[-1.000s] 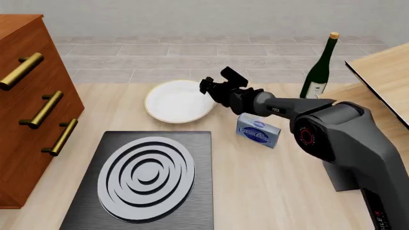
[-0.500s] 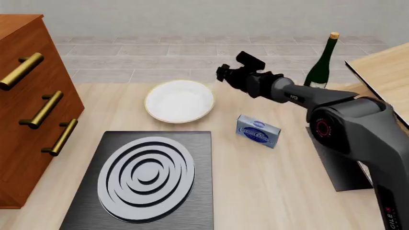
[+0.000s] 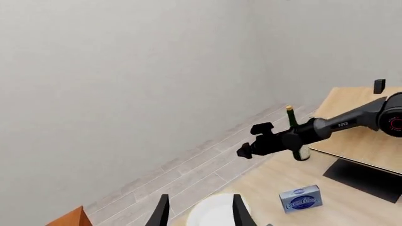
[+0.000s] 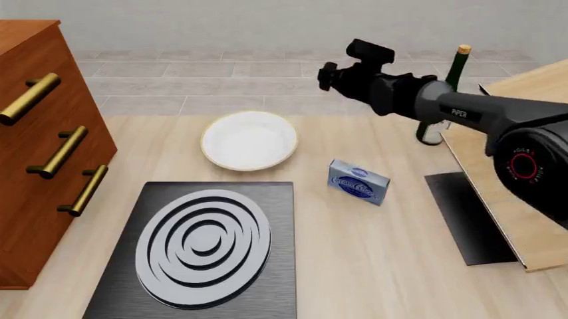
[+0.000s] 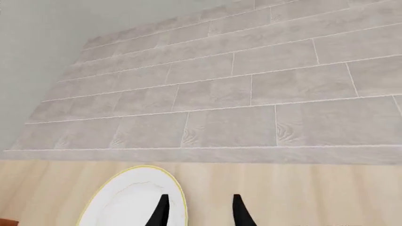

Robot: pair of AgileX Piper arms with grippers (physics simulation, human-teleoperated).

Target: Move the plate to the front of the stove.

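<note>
The plate [image 4: 249,140] lies flat on the bench [image 4: 373,246], just beyond the far edge of the stove [image 4: 202,247], the two close but apart, and nothing touches it. The stove sits nearer the camera, its large ringed burner facing up. To the plate's right (and a little nearer) lies a small blue box [image 4: 358,182], and farther right a dark mat [image 4: 469,216] lies by a raised wooden board [image 4: 523,133]. A green wine bottle [image 4: 443,93] stands upright at the far right. A wooden drawer cabinet [image 4: 40,146] fills the left side. The right claw [image 4: 330,74] hangs high in the air beyond the plate, well apart from it; its fingers [image 5: 162,209] are spread, with nothing between them. The left claw [image 3: 199,212] shows only in its own wrist view, fingers likewise parted and empty, the plate's edge visible between them.
</note>
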